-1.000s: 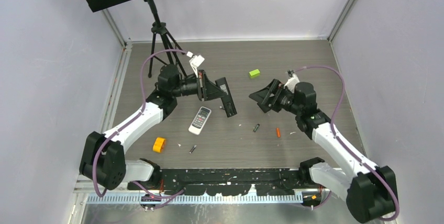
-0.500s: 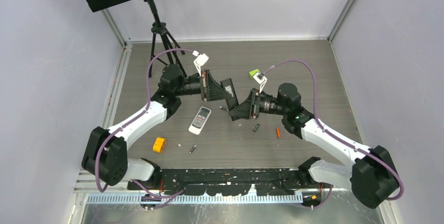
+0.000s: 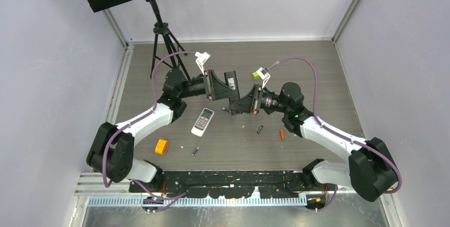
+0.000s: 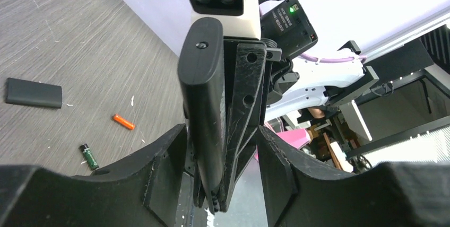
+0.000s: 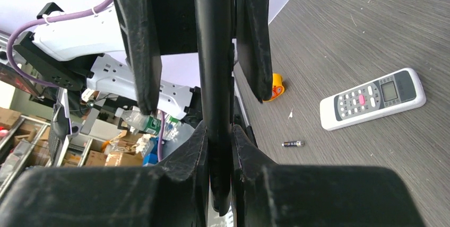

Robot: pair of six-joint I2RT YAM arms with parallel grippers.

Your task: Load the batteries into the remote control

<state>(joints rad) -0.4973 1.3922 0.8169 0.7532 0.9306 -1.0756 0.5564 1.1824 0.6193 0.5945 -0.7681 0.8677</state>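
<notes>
Right hand pinched tight on the black remote; left hand spread to either side of it, not touching.

Held up off the worktop, the black remote stands edge-on between the left hand's fingers. Batteries lie loose below the two hands: a dark one and an orange-red one under the right hand's wrist, and another dark one nearer the left arm. A white remote lies face up just below the left hand, with an orange block beyond it toward the left arm's base. A lime-green block peeks out behind the right hand.
</notes>
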